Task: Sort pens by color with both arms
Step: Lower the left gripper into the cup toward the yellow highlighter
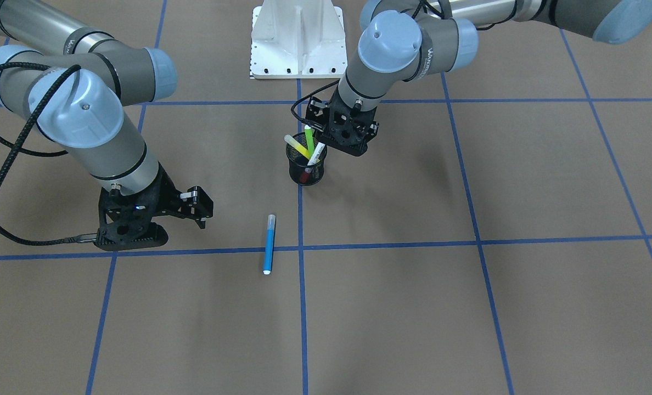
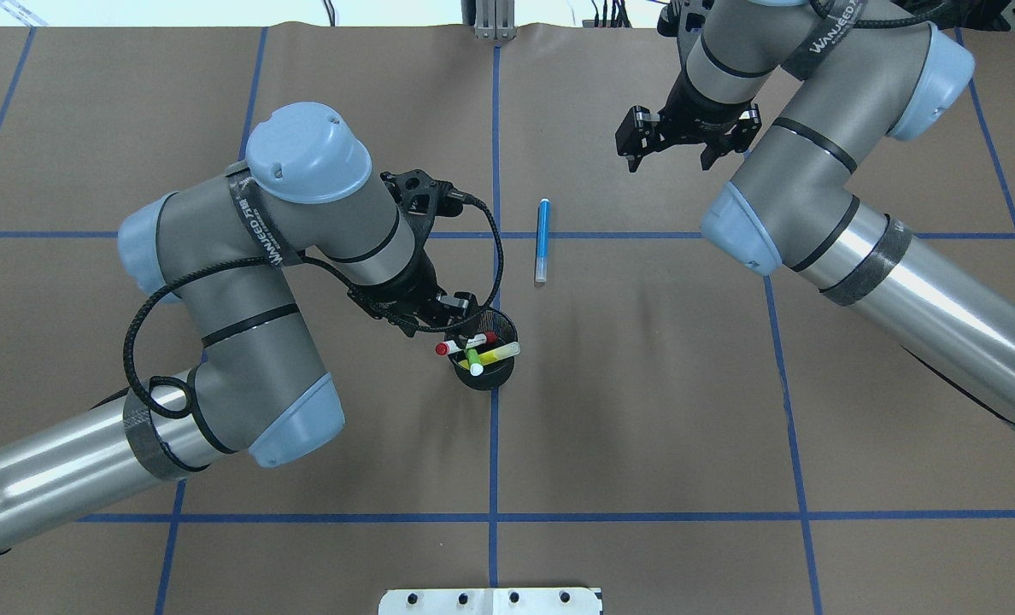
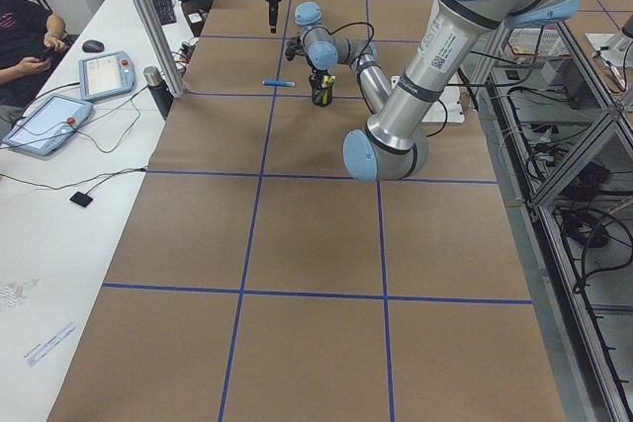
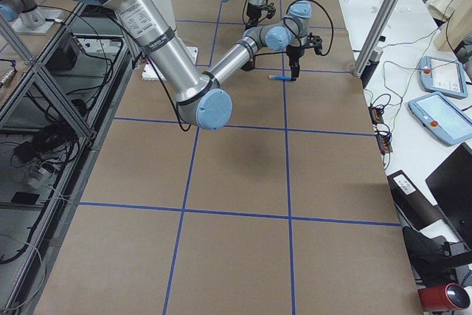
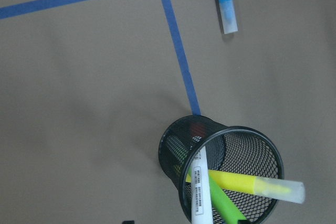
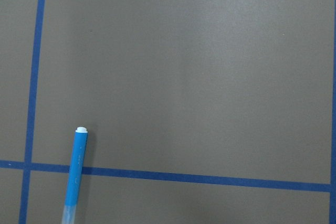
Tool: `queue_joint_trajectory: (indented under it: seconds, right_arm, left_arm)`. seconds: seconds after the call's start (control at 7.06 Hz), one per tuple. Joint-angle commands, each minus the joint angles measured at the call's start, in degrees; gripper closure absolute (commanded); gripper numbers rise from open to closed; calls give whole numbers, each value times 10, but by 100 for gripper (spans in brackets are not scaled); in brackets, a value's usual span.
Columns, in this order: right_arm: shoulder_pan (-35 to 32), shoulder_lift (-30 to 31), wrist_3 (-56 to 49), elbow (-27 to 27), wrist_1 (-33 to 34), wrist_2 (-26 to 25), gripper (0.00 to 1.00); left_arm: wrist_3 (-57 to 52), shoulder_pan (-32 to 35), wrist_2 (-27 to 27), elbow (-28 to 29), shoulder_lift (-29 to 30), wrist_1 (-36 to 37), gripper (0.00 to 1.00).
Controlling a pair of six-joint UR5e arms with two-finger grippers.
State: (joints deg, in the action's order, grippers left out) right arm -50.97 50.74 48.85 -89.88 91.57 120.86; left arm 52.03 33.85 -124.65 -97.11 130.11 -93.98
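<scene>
Overhead view, clock directions. My left gripper (image 2: 449,312) is hovering at the 10 o'clock edge of the black mesh cup (image 2: 484,382), right beside the pens sticking out. Its jaws are partly open. My right gripper (image 2: 668,155) is hanging over bare table with its jaws spread and is gripping nothing.

Three pens are standing tilted in the cup. The white pen with red cap (image 2: 465,343) is leaning toward 9 o'clock, the yellow highlighter (image 2: 499,351) toward 3 and the green highlighter (image 2: 473,359) toward 6.

The blue pen (image 2: 542,239) is lying flat on the table at about 1 o'clock from the cup, apart from it. It is running 12 to 6 and crossing a blue tape line (image 2: 644,234). My right gripper is sitting at 2 o'clock from that pen, well apart.
</scene>
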Motion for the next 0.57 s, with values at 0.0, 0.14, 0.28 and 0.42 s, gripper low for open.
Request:
queue_joint_trajectory:
  seconds: [0.0,0.14,0.28,0.42]
  right_arm:
    - [0,1,0,0,0,0,0]
    - [0,1,0,0,0,0,0]
    - [0,1,0,0,0,0,0]
    - [0,2,0,1,0,-1,0]
  left_arm:
    - [0,-10,15,1,-1,0,36]
    - [0,-11,15,0,-3,0,40]
    - [1,-14,17,2,-3,0,41]
    - [2,-16,17,2,-3,0,43]
